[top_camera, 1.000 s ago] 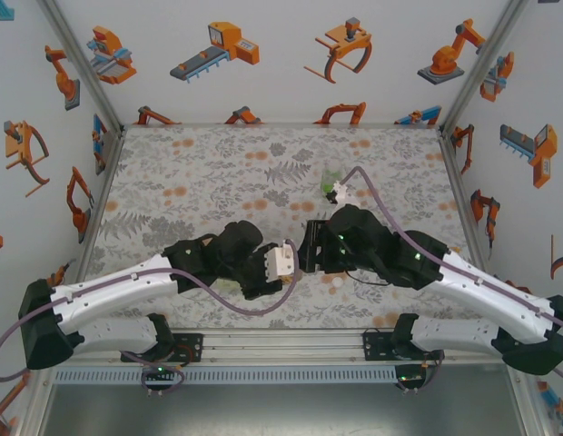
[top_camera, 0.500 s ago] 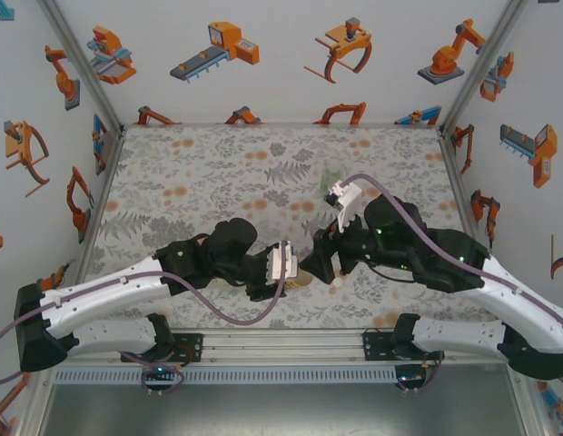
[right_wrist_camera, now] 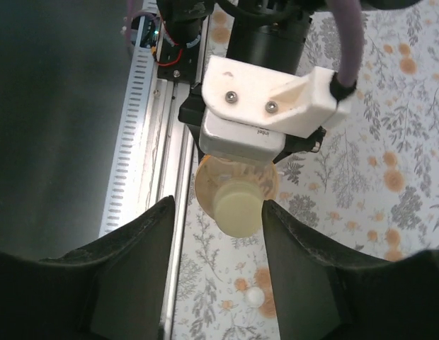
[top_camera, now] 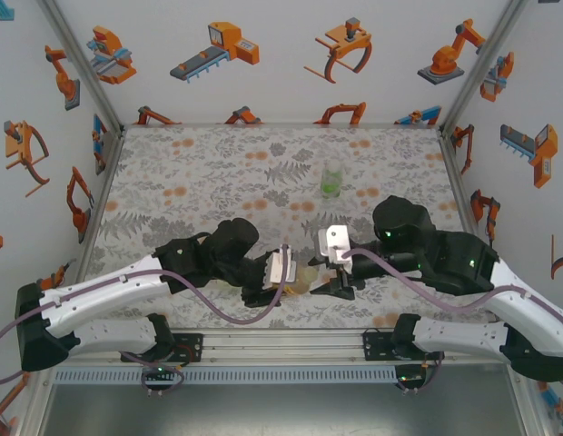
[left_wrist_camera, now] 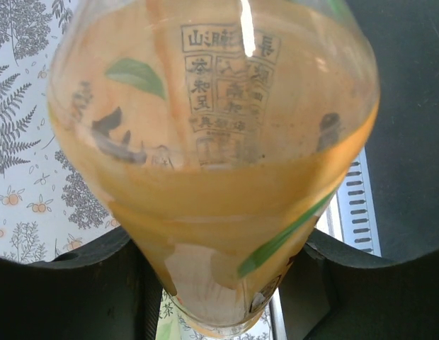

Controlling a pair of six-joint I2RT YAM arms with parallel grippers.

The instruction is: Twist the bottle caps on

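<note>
Bottle, yellow-orange, sits clamped in left fingers, right fingers wide before its neck, pale yellow cap on it.

The right gripper has swung toward the table's near edge, facing the yellow-orange bottle's end and uncovering the green-label bottle.

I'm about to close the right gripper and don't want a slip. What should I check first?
1. Left gripper clamped on bottle: ok.
2. Right gripper open: ok.
3. Cap lined up with the right gripper's gap: ok.
4. Cap threaded tight: cannot tell.
5. Green bottle upright, apart from both arms: ok.
</note>
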